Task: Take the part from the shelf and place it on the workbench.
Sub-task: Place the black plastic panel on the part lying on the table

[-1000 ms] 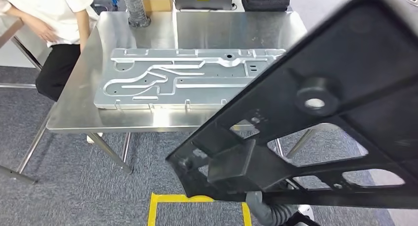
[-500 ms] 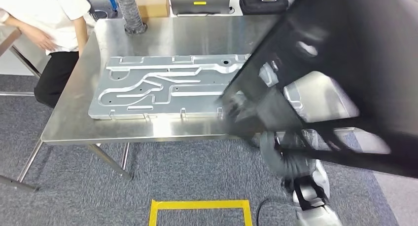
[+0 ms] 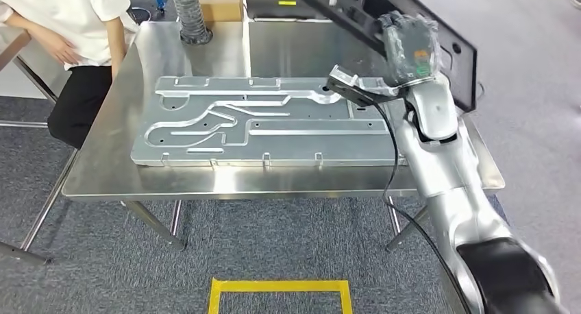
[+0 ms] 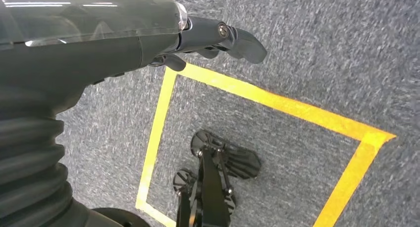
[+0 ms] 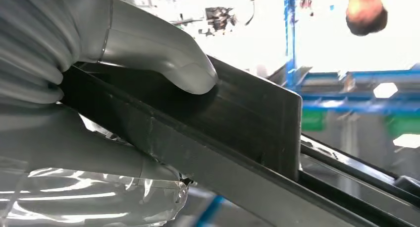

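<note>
a: the right hand [image 3: 410, 45] holds the black part [image 3: 458, 57] up over the far right corner of the steel workbench [image 3: 109, 170], a person [image 3: 65, 26] seated at the far left end. what is the grip?

b: in the right wrist view the thumb [image 5: 163, 51] presses on one face of the part's edge [image 5: 237, 118] and the fingers wrap under it, so the hand is clamped on the part. the left hand [image 4: 148, 38] hangs over the carpet by the yellow tape [image 4: 277, 105]; its fingers look loosely curled with nothing in them, though i cannot tell for certain.

a: and where does the part lie?

b: off the table, in the air, tilted on edge. its long axis runs from the far middle of the bench, behind the hand, down toward the right edge. it is partly cut off by the frame, so its full length is hidden.

a: what does a good set-down call for?

b: as a judgement: lower it flat and slowly, keeping the grip firm on that thin edge. the grey metal plate [image 3: 260, 122] already covers some of the top, so the part's long axis should probably be matched to the plate's, letting no corner strike first.
</note>
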